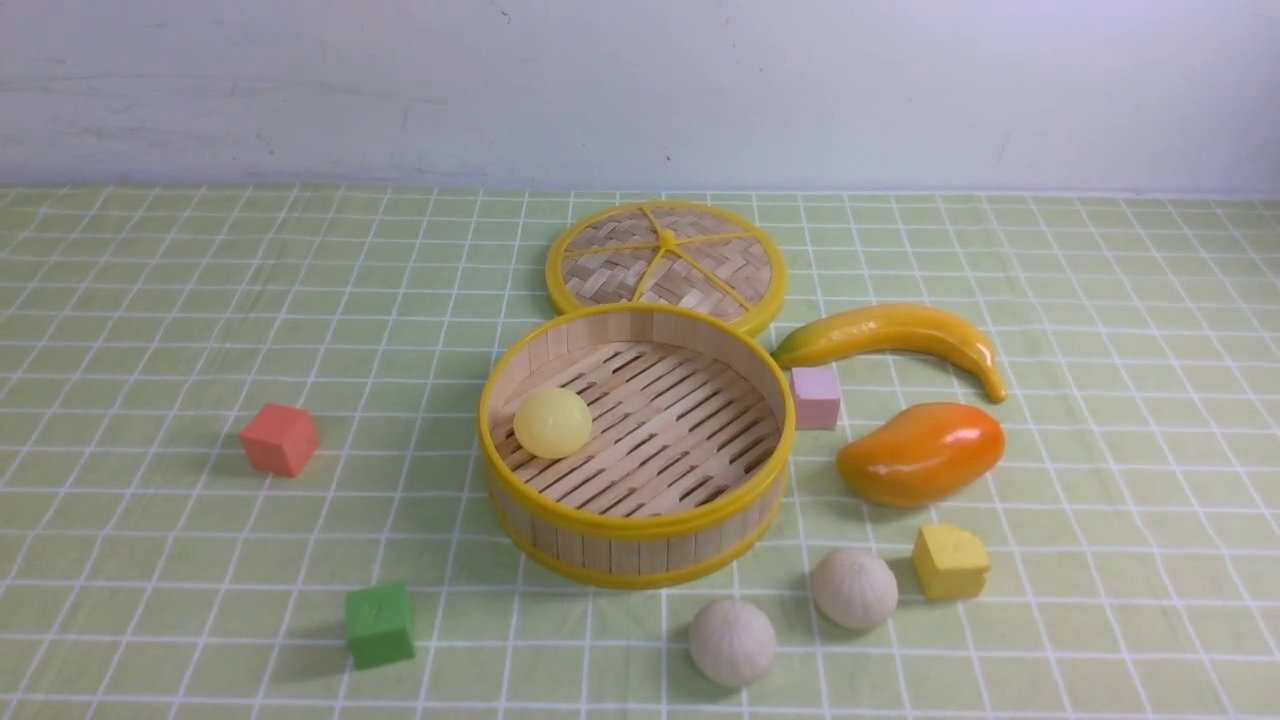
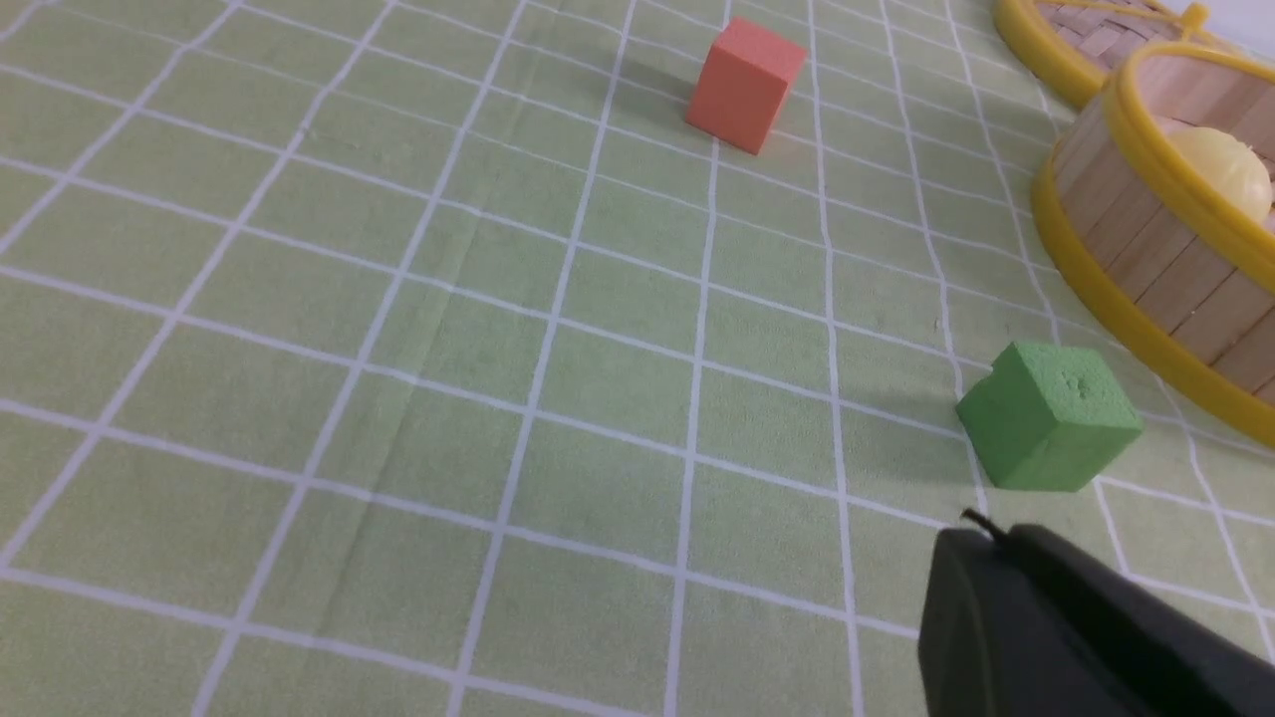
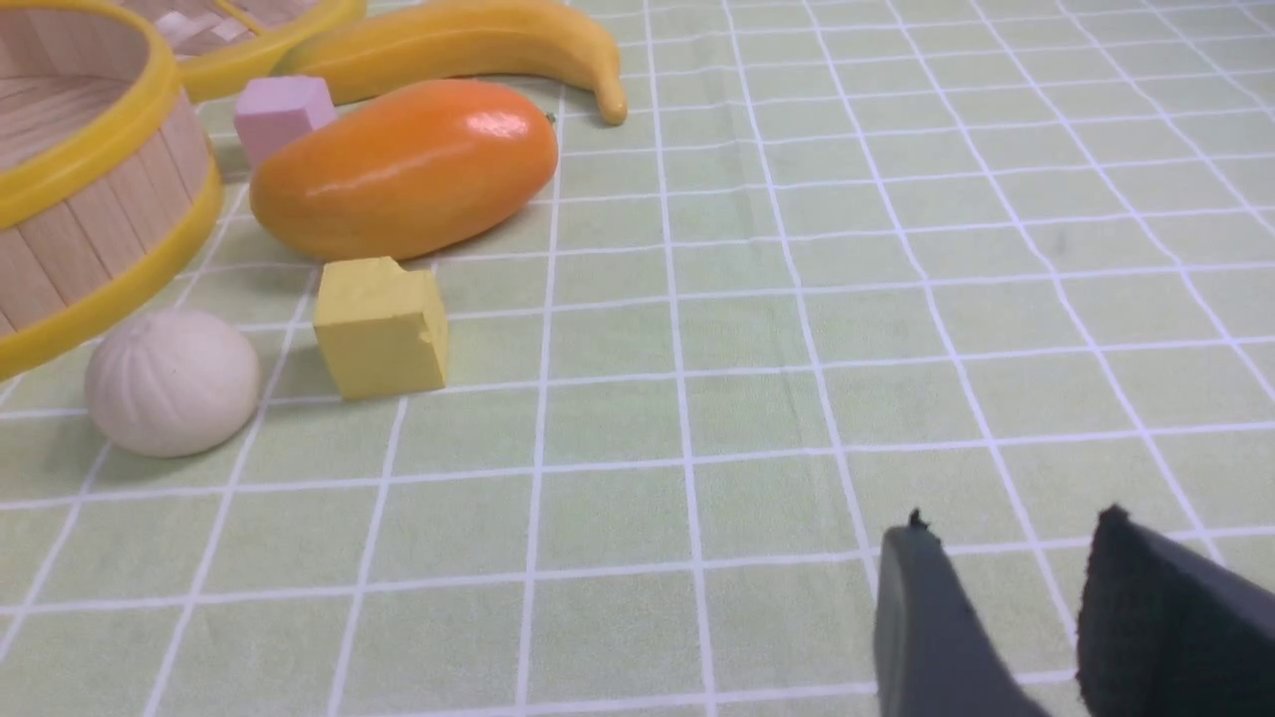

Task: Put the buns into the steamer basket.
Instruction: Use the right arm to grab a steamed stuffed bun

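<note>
Buns are found in two places. The pale yellow bun [image 1: 552, 422] lies inside the steamer basket [image 1: 636, 530], on its slatted floor near the left wall. The two off-white buns, faintly pleated, rest on the checked green surface [image 1: 150, 330] outside the basket, at its near right. The nearer off-white bun [image 1: 732, 642] is set just in front of the basket, and the farther off-white bun [image 1: 854, 588] lies beside it to the right, close to a yellow cube [image 1: 950, 562] with a chipped corner.

Behind that cube an orange mango [image 1: 920, 453] is laid, then a pink cube [image 1: 815, 396] against the basket's right wall and a banana [image 1: 890, 332]. The woven lid [image 1: 665, 262] lies flat behind the basket. A red cube [image 1: 279, 439] and a green cube [image 1: 380, 625] stand well apart on the left. A faint mark on the green cube's face is too blurred to be read.

The left claw [image 2: 971, 538] is clenched on nothing, near the green cube. The right claw [image 3: 1011, 538] is released, its jaws apart over bare cloth.
</note>
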### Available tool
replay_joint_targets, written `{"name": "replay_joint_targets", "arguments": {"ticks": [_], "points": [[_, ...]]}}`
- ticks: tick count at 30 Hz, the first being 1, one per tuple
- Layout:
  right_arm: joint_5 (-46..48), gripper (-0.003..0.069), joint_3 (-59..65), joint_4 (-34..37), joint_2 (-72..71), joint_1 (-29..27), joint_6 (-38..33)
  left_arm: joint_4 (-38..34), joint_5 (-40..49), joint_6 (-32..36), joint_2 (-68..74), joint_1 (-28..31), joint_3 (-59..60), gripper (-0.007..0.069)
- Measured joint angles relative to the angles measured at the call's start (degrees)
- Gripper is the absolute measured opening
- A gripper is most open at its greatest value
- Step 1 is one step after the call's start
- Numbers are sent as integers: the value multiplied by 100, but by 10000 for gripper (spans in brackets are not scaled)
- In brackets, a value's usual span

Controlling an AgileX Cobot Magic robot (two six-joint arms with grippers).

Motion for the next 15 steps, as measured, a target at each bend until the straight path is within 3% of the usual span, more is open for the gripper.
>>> {"name": "replay_joint_targets", "arguments": {"ticks": [8, 15], "points": [[-306, 239, 43, 169, 0, 0, 0, 0, 0, 0, 0, 0, 0, 0], [-1976, 239, 65, 1013, 0, 0, 0, 0, 0, 0, 0, 0, 0, 7]]}}
